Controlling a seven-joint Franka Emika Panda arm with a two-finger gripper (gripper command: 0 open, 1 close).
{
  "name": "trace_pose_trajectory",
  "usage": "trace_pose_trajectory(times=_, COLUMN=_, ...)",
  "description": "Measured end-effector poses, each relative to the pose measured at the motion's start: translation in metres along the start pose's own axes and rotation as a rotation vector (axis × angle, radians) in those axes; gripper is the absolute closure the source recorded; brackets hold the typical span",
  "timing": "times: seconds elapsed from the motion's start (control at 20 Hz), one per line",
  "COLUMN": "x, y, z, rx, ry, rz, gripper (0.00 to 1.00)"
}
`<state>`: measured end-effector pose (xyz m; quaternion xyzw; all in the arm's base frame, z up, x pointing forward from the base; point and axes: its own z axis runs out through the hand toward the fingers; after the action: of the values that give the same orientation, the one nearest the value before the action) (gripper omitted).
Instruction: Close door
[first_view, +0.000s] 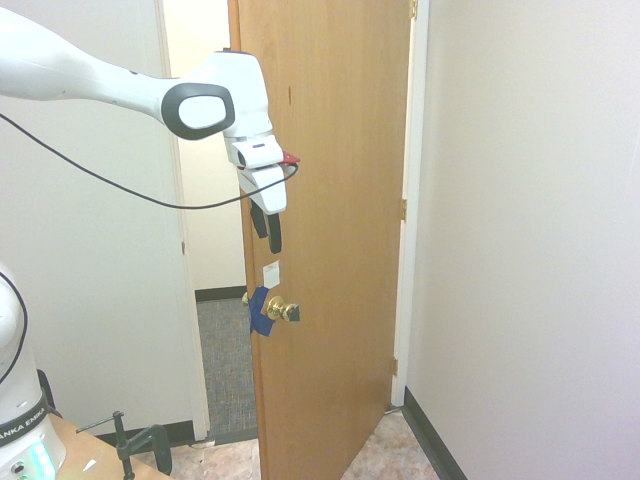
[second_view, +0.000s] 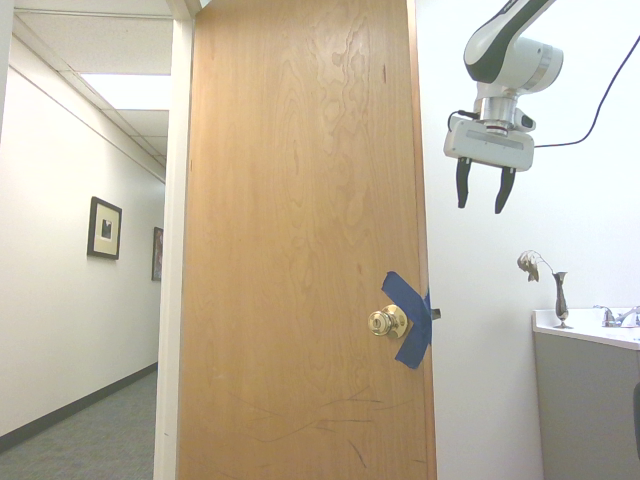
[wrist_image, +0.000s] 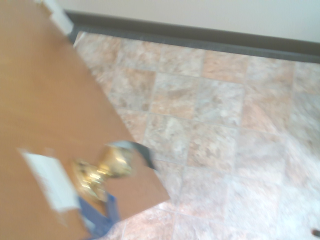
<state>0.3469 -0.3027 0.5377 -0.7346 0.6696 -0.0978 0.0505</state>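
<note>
The door (first_view: 335, 200) is a tall brown wood slab standing partly open, hinged at the white frame (first_view: 412, 250) on the right of the first exterior view. It carries a brass knob (first_view: 283, 309), blue tape (first_view: 262, 312) at its latch edge and a small white sticker (first_view: 271, 272). My gripper (first_view: 270, 228) hangs open in the air, fingers pointing down, above the knob and close to the latch edge. In the second exterior view the gripper (second_view: 482, 195) is right of the door (second_view: 300, 250), apart from it, well above the knob (second_view: 385, 322). The wrist view shows the door (wrist_image: 45, 115), knob (wrist_image: 102, 170) and tape blurred.
Behind the opening runs a hallway with grey carpet (first_view: 225, 365) and framed pictures (second_view: 104, 228). Tiled floor (wrist_image: 220, 130) lies on the room side. A counter (second_view: 590, 390) with a small vase (second_view: 559, 298) stands to the right. A clamp (first_view: 135, 445) sits on the wooden stand near the arm base.
</note>
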Motion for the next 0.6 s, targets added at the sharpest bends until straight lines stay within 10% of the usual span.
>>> trace_pose_trajectory(times=0.35, x=-0.072, y=-0.079, z=0.082, rx=-0.003, ry=-0.032, rz=-0.191, gripper=0.0)
trace_pose_trajectory(times=0.6, x=-0.24, y=-0.157, z=0.091, rx=0.016, ry=-0.004, rz=-0.444, gripper=0.0)
